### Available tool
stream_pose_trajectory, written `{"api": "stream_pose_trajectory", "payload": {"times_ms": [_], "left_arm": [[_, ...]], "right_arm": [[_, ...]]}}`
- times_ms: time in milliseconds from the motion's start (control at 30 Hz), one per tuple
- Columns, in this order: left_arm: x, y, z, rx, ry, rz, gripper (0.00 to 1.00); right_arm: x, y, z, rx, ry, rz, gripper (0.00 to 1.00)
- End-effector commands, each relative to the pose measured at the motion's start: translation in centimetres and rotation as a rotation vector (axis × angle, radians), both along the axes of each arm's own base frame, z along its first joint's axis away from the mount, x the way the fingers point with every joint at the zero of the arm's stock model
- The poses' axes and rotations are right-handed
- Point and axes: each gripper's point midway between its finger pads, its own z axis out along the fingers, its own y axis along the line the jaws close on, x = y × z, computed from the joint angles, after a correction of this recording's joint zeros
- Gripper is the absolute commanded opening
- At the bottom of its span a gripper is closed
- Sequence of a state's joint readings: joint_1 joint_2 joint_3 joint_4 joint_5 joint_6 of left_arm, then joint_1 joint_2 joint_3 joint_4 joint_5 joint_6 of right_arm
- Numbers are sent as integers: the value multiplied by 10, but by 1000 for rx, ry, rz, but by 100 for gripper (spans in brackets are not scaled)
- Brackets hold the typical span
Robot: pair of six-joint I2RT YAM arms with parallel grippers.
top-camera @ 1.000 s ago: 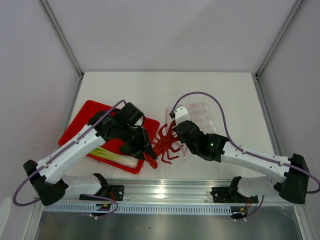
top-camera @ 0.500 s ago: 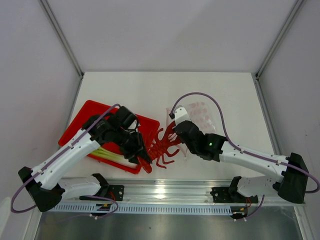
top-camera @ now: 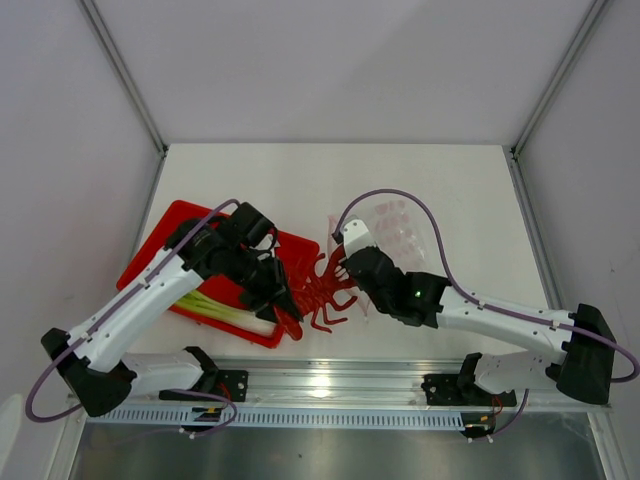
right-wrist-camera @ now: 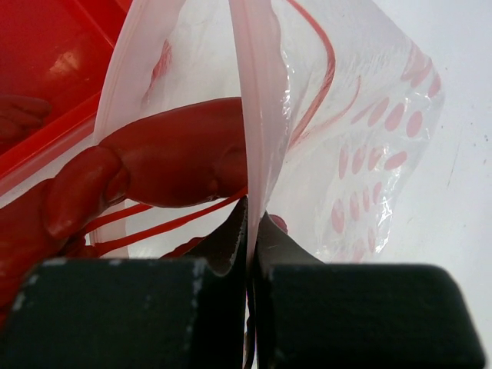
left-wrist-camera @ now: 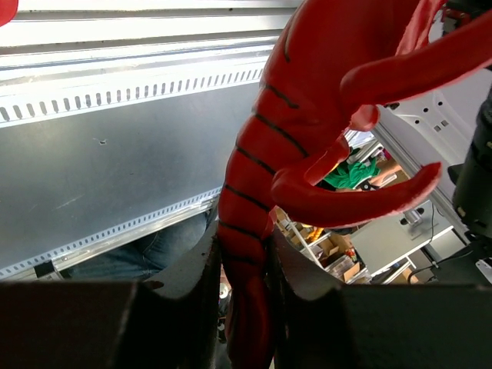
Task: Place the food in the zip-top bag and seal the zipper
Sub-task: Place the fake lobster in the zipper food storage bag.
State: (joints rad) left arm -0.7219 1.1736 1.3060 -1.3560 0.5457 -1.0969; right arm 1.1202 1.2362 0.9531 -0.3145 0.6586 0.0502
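Observation:
My left gripper is shut on the tail of the red lobster, whose body rises from between the jaws in the left wrist view. The lobster's claw sits at the mouth of the clear zip-top bag. My right gripper is shut on the bag's pale pink zipper strip and holds that edge up. In the top view the right gripper sits beside the lobster's front, with the bag behind it. The white-and-green leek lies in the red tray. The green fruit is hidden.
The red tray lies at the left of the table under my left arm. A metal rail runs along the near edge between the two arm bases. Grey walls close in the table on three sides.
The left gripper has barely moved with the lobster. The right gripper, still shut on the bag's edge, has barely moved.

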Motion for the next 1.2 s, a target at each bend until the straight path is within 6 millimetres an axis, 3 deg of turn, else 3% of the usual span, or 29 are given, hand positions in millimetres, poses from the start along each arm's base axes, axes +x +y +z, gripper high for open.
{"api": "stream_pose_trajectory", "payload": {"times_ms": [0,400,767,1167], "left_arm": [[6,-15,33,-139,-72,-50,1],[25,-24,29,-105,-104,-15,1],[28,-20,26,-8,-175,11,1],[44,-26,16,65,-213,20,1]], "right_arm": [[-2,6,5,17,-33,8,0],[-21,27,17,83,-3,73,0],[-23,46,17,126,64,72,0],[-35,53,32,208,106,133,0]]}}
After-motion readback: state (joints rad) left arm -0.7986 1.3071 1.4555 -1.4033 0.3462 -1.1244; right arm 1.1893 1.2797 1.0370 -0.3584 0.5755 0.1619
